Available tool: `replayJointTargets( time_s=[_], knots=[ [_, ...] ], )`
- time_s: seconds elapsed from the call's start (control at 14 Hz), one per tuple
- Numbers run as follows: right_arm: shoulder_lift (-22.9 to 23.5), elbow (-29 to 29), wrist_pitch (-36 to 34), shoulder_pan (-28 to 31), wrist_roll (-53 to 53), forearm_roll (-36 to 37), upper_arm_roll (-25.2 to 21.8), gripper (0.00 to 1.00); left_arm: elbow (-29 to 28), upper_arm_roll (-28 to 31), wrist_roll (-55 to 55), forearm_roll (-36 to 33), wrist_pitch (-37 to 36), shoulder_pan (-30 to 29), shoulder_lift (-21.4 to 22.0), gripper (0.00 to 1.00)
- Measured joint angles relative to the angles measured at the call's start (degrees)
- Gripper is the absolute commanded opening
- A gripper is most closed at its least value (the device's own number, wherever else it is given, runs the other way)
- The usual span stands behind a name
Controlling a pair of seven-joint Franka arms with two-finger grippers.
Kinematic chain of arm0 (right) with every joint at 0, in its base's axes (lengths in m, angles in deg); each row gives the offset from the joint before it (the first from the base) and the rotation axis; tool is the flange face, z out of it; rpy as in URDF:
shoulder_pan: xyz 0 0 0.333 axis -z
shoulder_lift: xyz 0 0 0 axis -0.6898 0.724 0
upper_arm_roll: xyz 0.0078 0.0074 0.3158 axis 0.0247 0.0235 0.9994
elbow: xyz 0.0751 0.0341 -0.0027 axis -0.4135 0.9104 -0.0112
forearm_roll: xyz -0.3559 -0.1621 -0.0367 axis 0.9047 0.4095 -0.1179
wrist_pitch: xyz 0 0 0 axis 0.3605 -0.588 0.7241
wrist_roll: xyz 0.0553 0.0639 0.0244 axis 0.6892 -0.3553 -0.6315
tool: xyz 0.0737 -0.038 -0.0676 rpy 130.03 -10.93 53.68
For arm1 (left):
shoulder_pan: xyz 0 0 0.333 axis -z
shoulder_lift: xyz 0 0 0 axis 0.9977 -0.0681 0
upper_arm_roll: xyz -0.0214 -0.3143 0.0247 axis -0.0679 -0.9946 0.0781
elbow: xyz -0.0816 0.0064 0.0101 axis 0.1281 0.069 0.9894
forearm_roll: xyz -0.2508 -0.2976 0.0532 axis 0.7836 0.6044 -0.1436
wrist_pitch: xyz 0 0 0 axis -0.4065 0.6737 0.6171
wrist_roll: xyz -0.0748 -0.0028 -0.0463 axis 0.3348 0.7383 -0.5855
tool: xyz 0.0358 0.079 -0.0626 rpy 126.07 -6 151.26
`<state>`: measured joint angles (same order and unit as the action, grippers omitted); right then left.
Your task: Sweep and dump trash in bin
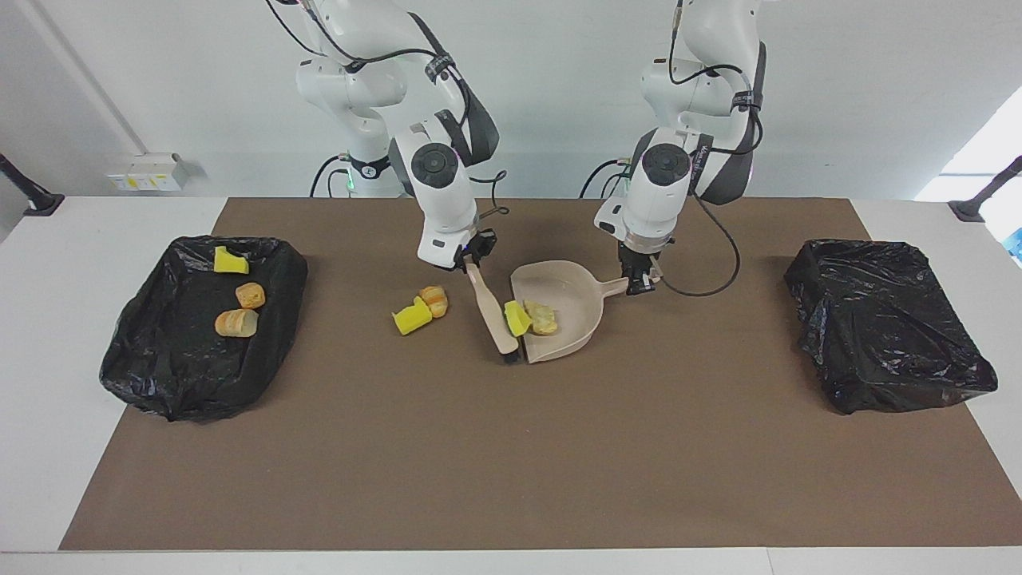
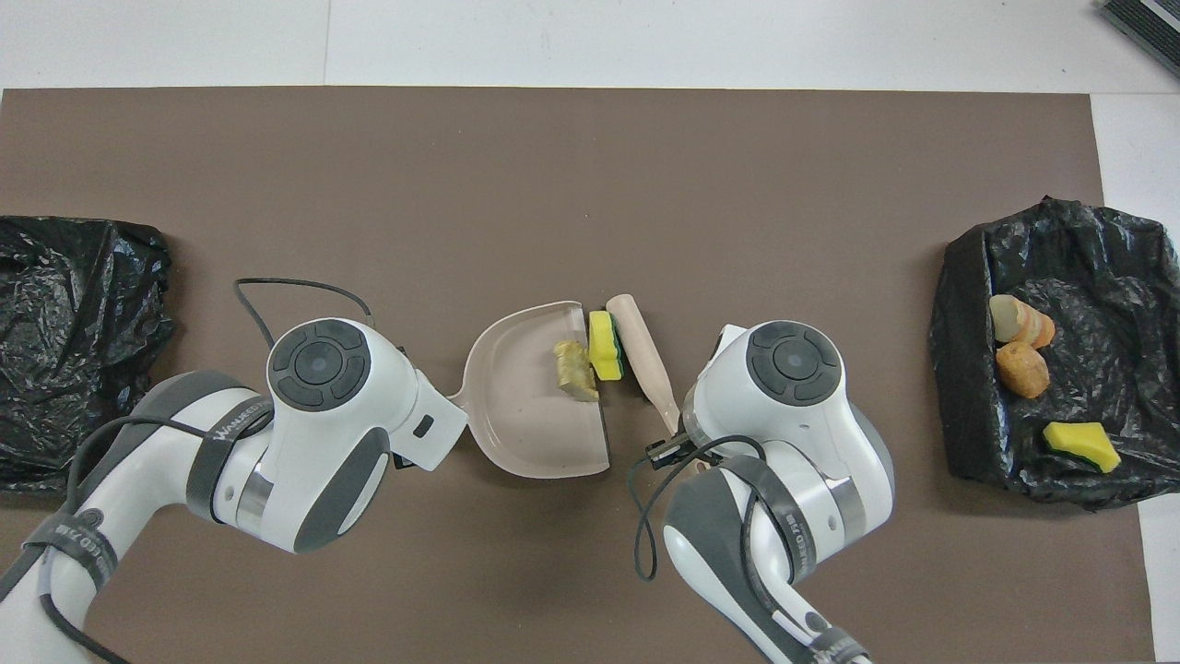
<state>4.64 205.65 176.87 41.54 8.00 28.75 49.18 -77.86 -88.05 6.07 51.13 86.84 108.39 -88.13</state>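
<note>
A beige dustpan lies mid-mat, and my left gripper is shut on its handle. My right gripper is shut on the beige brush, whose head rests at the pan's mouth. Two pieces of trash sit inside the pan at the mouth: a yellow-green sponge chunk and a croissant piece. A yellow sponge chunk and a croissant piece lie on the mat toward the right arm's end. The right arm hides both in the overhead view.
A black-lined bin at the right arm's end holds a yellow sponge chunk and two bread pieces. Another black-lined bin sits at the left arm's end. A cable loops beside the left gripper.
</note>
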Motion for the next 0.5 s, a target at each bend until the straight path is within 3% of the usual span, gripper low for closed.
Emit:
replayJointTargets(
  time_s=[0.21, 0.5],
  knots=[
    [-0.2, -3.6, -4.1, 0.2, 0.0, -1.8, -0.3, 0.00, 0.0, 0.0, 0.0, 0.0, 0.1, 0.0, 0.0, 0.00],
    [-3.6, -6.2, -16.2, 7.8, -1.4, 0.1, -0.9, 0.00, 0.0, 0.0, -0.1, 0.0, 0.1, 0.0, 0.0, 0.00]
  ],
)
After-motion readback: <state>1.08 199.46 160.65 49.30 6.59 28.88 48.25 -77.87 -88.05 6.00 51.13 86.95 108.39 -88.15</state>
